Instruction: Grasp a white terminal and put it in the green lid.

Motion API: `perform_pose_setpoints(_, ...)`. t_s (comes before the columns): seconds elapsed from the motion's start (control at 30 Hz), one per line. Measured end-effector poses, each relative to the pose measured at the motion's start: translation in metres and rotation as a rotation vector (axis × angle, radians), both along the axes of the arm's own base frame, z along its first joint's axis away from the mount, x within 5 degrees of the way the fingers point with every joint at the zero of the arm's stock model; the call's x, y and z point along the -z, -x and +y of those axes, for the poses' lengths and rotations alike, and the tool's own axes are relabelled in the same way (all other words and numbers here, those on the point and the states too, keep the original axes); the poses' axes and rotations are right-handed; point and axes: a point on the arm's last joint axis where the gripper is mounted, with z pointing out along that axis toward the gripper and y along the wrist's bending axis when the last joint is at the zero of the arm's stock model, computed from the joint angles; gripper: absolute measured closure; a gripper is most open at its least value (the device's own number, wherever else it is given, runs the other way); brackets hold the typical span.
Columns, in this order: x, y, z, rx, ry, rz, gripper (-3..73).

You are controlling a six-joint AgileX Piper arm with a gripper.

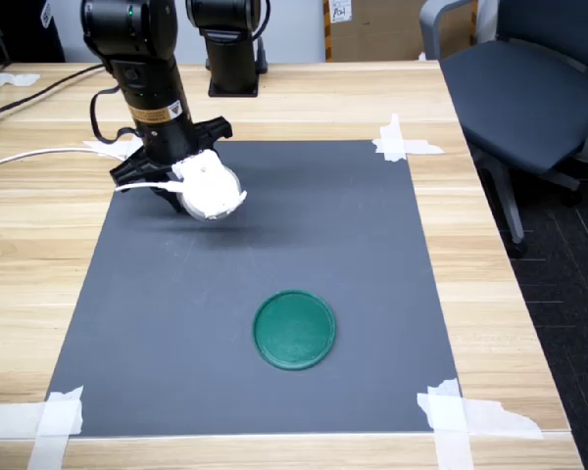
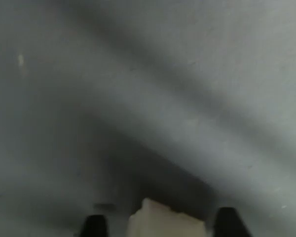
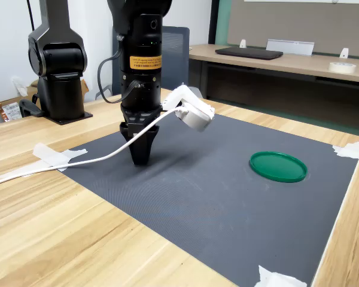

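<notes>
While pointing straight down over the dark mat [image 1: 323, 225], reaches with the gripper [image 3: 140, 160] to the mat surface or just above it; cannot tell from the second exterior view whether the tips touch. Sits toward the far corner of the mat on the first exterior view's left, under a black arm with a yellow label. Carries a white-wrapped camera [image 3: 191, 113] on the wrist, with a white cable [image 3: 78, 164] trailing off across the wooden table [image 1: 274, 98]. Shows in the blurred wrist view two dark fingertips [image 2: 94, 226] spread apart, with the white terminal [image 2: 163, 222] between them as a pale, blocky shape. Leaves a sliver of grey mat on each side of that piece, so looks unclamped, jaws parted around it rather than pressing on it. Hides the terminal itself in both exterior views, behind the fingers and the camera. Finds the green lid [image 1: 294, 330] lying flat on the mat, well apart from the gripper, nearer the front edge in the first exterior view and toward the second exterior view's right [image 3: 278, 166]. Holds nothing inside its rim. Pins the mat corners with white tape strips [image 1: 402, 142].
</notes>
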Motion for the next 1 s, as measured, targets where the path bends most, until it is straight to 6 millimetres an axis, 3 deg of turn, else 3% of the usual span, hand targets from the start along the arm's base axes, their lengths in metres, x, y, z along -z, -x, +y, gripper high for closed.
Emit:
perform_pose_setpoints(0.1, 0.000, 0.000, 0.000, 0.000, 0.000, 0.001, 42.8)
perform_pose_setpoints(0.5, -0.006, 0.002, -0.001, -0.012, 0.010, 0.001, 43.2)
perform_pose_setpoints(1.0, -0.117, -0.042, 0.007, -0.014, -0.082, -0.249, 43.2)
